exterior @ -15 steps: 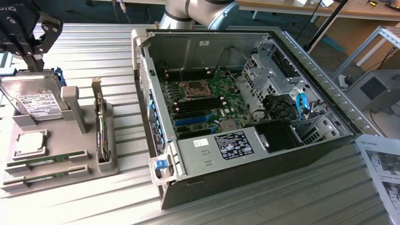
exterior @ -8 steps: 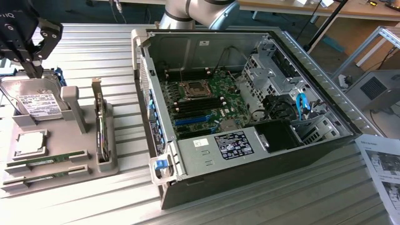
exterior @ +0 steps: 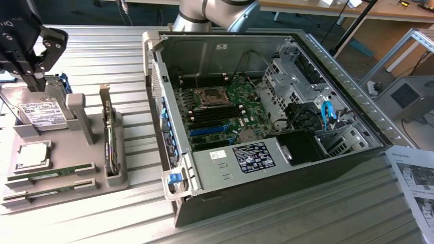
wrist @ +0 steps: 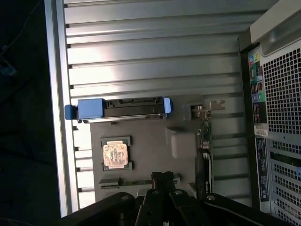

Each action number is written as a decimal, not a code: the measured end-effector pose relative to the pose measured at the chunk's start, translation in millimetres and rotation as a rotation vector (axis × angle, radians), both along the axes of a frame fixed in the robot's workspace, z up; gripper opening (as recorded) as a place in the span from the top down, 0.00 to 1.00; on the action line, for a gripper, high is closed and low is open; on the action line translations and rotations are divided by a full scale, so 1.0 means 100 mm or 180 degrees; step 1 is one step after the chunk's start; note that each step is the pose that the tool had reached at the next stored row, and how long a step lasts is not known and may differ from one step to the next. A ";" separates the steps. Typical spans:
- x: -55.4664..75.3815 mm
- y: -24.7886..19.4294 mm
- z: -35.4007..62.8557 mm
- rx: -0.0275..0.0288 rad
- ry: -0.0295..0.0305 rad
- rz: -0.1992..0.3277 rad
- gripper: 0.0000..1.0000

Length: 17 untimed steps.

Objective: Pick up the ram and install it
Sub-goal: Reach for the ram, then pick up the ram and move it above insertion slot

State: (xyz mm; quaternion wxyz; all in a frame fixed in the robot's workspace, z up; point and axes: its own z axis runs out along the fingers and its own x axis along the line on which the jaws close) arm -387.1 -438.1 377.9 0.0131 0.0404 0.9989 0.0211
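Exterior view: the ram (exterior: pixel 53 173) is a long, thin green stick with small dark chips. It stands on its long edge in a slot at the near end of the grey holder (exterior: pixel 76 148), with a second stick (exterior: pixel 48 192) of the same kind just beside it. Next to them sits the square processor chip (exterior: pixel 32 155), with the hard drive (exterior: pixel 40 109) beyond it and an upright expansion card (exterior: pixel 109 137) towards the open computer case (exterior: pixel 352 94). The gripper (exterior: pixel 35 84) hangs over the hard drive's far end, fingers pressed together, gripping nothing, apart from the ram.
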 end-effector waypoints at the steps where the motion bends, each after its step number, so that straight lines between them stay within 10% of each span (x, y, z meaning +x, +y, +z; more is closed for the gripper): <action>1: 0.00 -0.018 0.000 0.0000 0.0000 0.0000 0.89; 10: 0.00 -0.147 0.000 -0.0001 0.0000 0.0000 0.89; 17: 0.00 -0.155 0.000 -0.0001 0.0000 0.0000 0.89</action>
